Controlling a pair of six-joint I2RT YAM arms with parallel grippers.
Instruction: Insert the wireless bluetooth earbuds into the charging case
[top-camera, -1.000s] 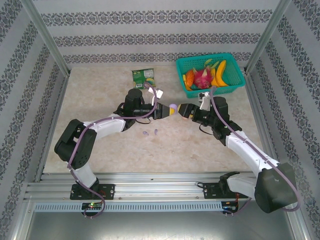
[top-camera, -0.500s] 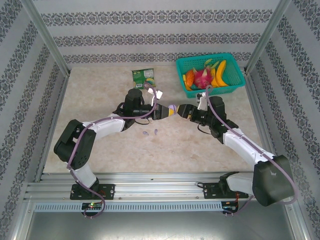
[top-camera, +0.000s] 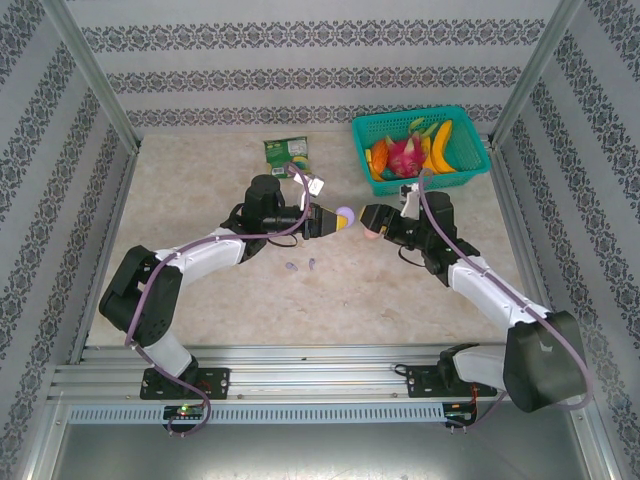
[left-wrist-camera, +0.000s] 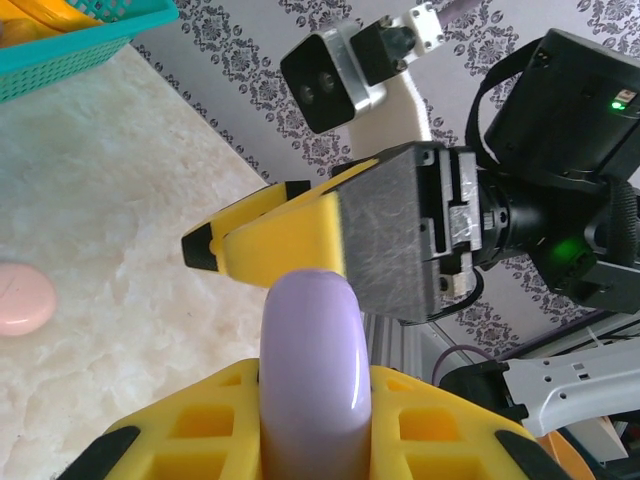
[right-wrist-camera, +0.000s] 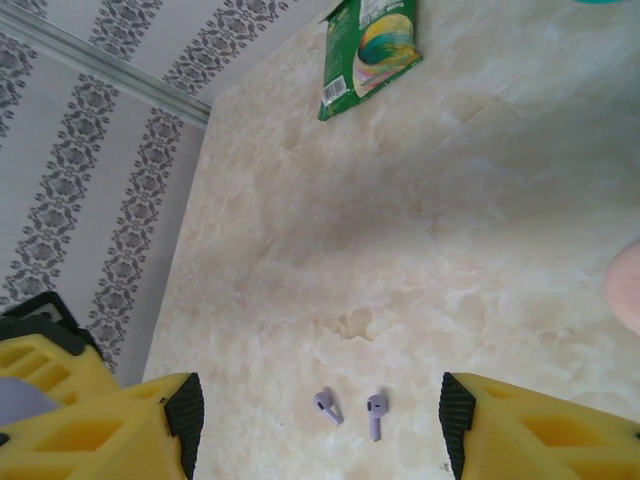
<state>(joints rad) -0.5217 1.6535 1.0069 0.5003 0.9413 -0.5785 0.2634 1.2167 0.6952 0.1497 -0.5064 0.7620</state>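
two lavender earbuds (right-wrist-camera: 328, 407), one lavender case (left-wrist-camera: 312, 372), one pink case (left-wrist-camera: 22, 298), one green snack packet (top-camera: 287, 151), one teal basket (top-camera: 404, 115)

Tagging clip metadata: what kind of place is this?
Probably a lab robot cell, not a real room: an aluminium frame boxes in a marble-look table, with wallpapered panels standing in for walls.

Overhead camera looks down from behind both arms; wrist cameras sit close behind their jaws, sharing the worktop (top-camera: 330, 290) between.
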